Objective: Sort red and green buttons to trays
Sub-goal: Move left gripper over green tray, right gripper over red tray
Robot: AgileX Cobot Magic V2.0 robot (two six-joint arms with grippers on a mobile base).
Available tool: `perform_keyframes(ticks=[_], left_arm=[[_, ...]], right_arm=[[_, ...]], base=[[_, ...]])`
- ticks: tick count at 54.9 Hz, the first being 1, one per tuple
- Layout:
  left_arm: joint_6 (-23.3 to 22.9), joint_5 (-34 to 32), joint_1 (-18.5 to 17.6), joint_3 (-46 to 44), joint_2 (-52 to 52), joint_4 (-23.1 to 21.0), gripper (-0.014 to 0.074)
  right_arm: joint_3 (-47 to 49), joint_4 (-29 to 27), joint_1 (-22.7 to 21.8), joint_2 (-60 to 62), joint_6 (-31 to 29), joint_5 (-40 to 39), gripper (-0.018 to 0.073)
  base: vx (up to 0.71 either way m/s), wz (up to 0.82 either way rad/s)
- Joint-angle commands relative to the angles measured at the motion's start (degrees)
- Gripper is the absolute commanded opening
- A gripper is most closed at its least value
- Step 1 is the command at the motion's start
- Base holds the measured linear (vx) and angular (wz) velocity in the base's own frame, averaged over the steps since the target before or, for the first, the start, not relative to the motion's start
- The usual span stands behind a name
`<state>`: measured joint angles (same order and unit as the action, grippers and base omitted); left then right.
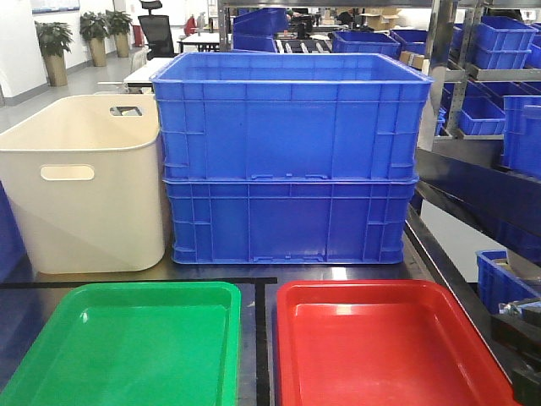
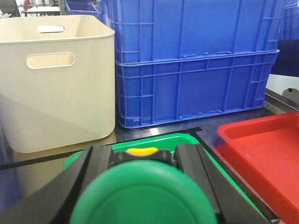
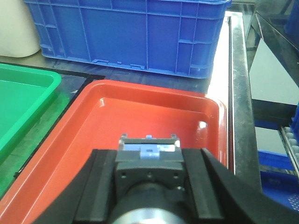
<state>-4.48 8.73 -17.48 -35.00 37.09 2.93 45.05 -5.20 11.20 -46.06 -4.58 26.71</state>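
The green-capped button (image 2: 142,198) is sitting clamped in the left pincer (image 2: 140,163). Its black fingers (image 2: 70,186) are pressing on the body from 9 and 3 o'clock, and a strip of yellow is showing just behind the cap. The green tray (image 2: 187,139) is lying beyond and beneath it; whether the button is touching the tray I cannot tell.

The dark grey button (image 3: 148,173) is sitting gripped in the right pincer (image 3: 148,157), with a finger (image 3: 100,186) closing on each side of the blocky body. It is hanging over the near part of the red tray (image 3: 140,116), whose floor is showing bare ahead of it toward 12 o'clock.

In the front view the two trays are lying side by side on the bench (image 1: 211,271), apart from each other, the green at 7 o'clock and the red at 5 o'clock. Behind them, at 12 o'clock, two blue crates (image 1: 292,118) are standing stacked. A cream tub (image 1: 84,194) with handle slots is standing just beside the crates at 9 o'clock.
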Motion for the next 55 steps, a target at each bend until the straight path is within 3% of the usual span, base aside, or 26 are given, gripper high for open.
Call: perform_keyframes(ticks=[1, 38, 47, 55], left_arm=[[-0.5, -5.1, -0.5, -1.6, -0.2, -0.3, 0.0000], [-0.3, -9.5, -0.5, -1.6, 0.6, -0.3, 0.0000], [-0.5, -17.2, -0.5, -2.1, 7.1, -0.3, 0.0000], [-0.5, -17.9, -2.5, -6.2, 17.1, -0.3, 0.0000]], right_arm=[[1.8, 0.1, 0.1, 0.5, -0.1, -5.0, -0.0009], [1.8, -0.3, 0.1, -0.2, -0.1, -7.0, -0.0009], [1.9, -1.3, 0.1, -5.9, -0.6, -9.6, -0.0009], [3.3, -2.5, 0.1, -14.1, -2.3, -13.3, -0.0009]], base=[[0.00, 0.00], [0.00, 0.00], [0.00, 0.00], [0.00, 0.00]])
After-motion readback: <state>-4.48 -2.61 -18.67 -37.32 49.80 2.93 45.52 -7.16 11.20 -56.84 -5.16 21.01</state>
